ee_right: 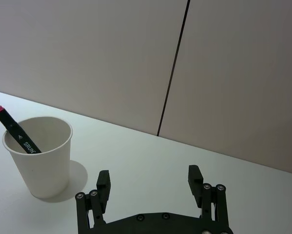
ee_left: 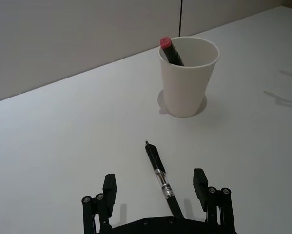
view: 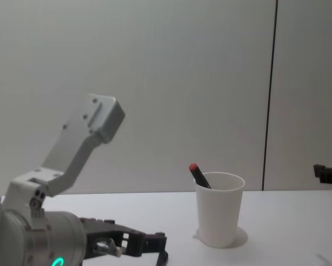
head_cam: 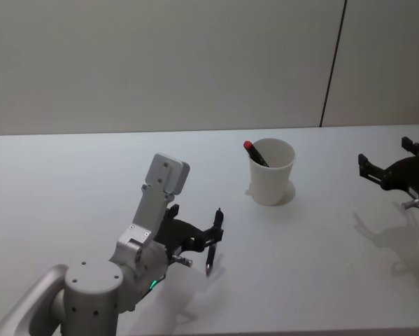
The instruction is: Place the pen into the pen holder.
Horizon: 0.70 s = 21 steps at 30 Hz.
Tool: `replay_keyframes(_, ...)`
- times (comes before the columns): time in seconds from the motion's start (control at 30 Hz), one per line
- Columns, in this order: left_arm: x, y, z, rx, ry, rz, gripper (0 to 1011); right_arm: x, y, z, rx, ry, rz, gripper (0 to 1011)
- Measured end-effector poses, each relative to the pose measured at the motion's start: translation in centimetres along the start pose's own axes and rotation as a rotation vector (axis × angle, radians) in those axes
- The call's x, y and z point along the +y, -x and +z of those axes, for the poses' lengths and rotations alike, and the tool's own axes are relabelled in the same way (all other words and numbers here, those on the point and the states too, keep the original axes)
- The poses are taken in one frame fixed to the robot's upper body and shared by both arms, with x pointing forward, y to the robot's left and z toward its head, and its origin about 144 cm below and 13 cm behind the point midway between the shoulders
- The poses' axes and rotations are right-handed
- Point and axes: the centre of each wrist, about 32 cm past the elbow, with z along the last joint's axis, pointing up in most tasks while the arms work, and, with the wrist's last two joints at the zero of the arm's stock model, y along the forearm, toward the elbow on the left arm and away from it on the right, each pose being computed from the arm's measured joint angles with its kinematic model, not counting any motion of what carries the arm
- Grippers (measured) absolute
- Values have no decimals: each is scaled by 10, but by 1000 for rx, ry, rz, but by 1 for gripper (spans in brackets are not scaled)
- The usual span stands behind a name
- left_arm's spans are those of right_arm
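Currently, the left gripper sits low over the table. It is a black, hard-edged two-finger unit with flat rectangular pads and small round screw heads at the linkages, carried on a smooth white-and-grey arm. Its fingers are spread wide and clasp nothing.

The pen lies flat on the table between the two fingers and touches neither. It is a slim stick with a black upper body, a clear barrel section and a narrow tip pointing away from the gripper's palm. Its rear end passes under the gripper body.

Ahead of the gripper, beyond the pen's tip and well apart from it, stands the pen holder. It is an upright white paper cup with a rolled rim and plain walls tapering to the base. A black marker with a red cap leans inside it against the rim, with the capped end projecting above the rim.

The table is a plain, smooth white surface. Behind it stands a pale wall of flat panels split by a thin dark vertical seam.

The right gripper, of the same black build, hangs above the table on the far side of the cup from the left gripper and well apart from the cup. Its fingers are likewise spread wide, with nothing between them.
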Motion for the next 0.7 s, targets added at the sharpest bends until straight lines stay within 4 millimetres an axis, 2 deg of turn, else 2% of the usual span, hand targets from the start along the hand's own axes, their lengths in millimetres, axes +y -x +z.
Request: replay_keyframes(0.7, -22, 2, -8, 14, -81, -28, 1004, 0, 0, 0, 0, 0, 0, 1002)
